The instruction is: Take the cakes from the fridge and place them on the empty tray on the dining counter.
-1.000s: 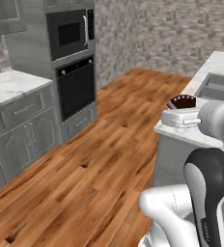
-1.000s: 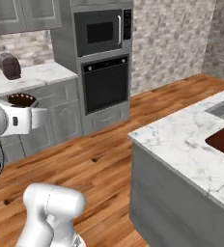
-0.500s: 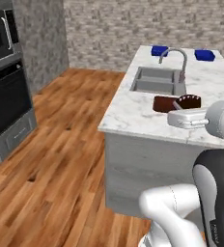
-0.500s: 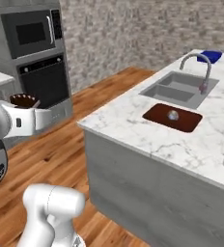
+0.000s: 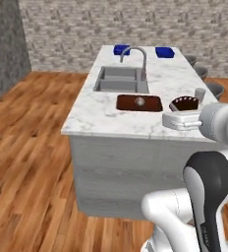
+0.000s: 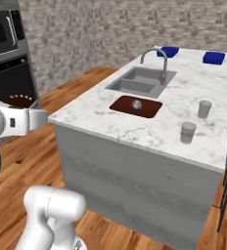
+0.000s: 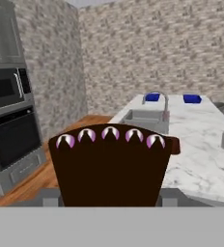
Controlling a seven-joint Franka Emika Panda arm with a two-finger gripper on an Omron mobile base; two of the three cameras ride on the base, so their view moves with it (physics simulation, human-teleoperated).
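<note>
You are looking down the length of the dining counter (image 5: 111, 120), its white marble top running away toward a stone wall. The gripper (image 5: 185, 110) hangs at the island's near right corner, and its fingers pinch a dark-brown cake (image 7: 111, 166) wedge between them; in the hand view the slice stands upright just ahead of the camera, a row of pinkish-purple dots along its top edge. From the right base view the same cake (image 6: 21, 100) sits atop the white hand, left of the island and in front of the wall oven (image 6: 10, 85).

At the far end of the counter lie two blue trays, the left tray (image 5: 121, 49) and the right tray (image 5: 164, 52), well apart from the gripper. Between them and you sit the grey sink (image 5: 121, 79) with its arched tap (image 5: 138, 58), then a dark brown-red board (image 5: 139, 103) carrying a small grey object. Two grey cups (image 6: 204, 108) stand near the right edge. Wooden floor (image 5: 27, 147) surrounds the island.
</note>
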